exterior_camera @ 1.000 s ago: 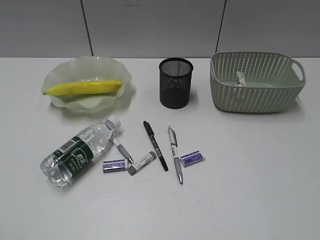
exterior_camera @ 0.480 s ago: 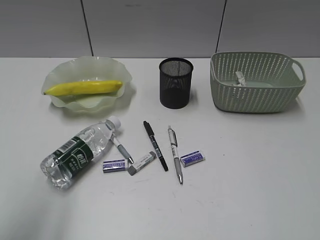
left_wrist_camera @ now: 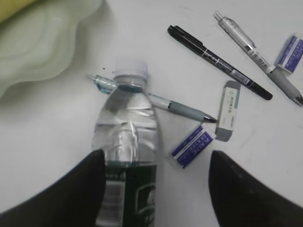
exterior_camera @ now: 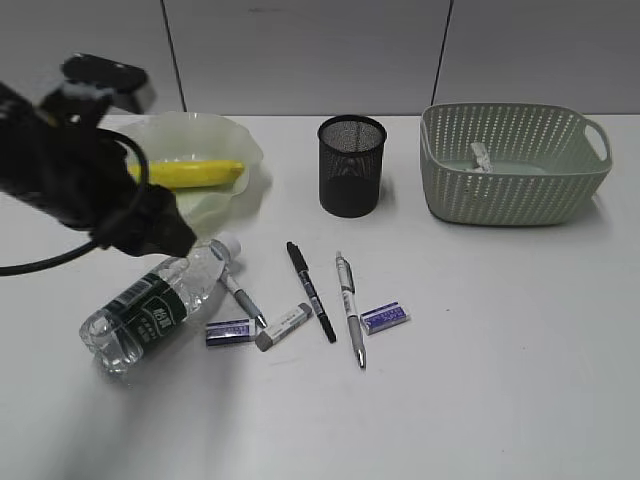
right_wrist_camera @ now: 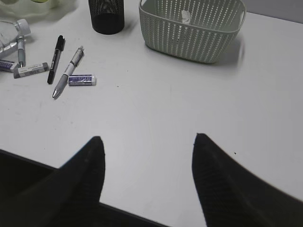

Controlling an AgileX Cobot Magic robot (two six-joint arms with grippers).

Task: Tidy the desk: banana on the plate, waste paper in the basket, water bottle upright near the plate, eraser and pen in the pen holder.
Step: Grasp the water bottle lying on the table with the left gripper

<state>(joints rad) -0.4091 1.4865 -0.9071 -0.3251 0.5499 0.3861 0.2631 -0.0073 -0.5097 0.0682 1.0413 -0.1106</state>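
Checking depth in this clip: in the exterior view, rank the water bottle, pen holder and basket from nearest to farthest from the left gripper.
1. Water bottle: lying just below the left gripper, on the left.
2. Pen holder: upright, mid-table at the back.
3. Basket: far right at the back.

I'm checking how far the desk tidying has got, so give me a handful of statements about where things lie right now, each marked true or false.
1. The banana lies on the plate. True.
2. The water bottle stands upright beside the plate. False: it lies on its side on the desk, its neck across a pen.
3. The waste paper is in the basket. True.
4. The pen holder already holds the black pen. False: that pen lies on the desk.
5. The left gripper is clamped on the bottle. False: its fingers are spread on either side of it.
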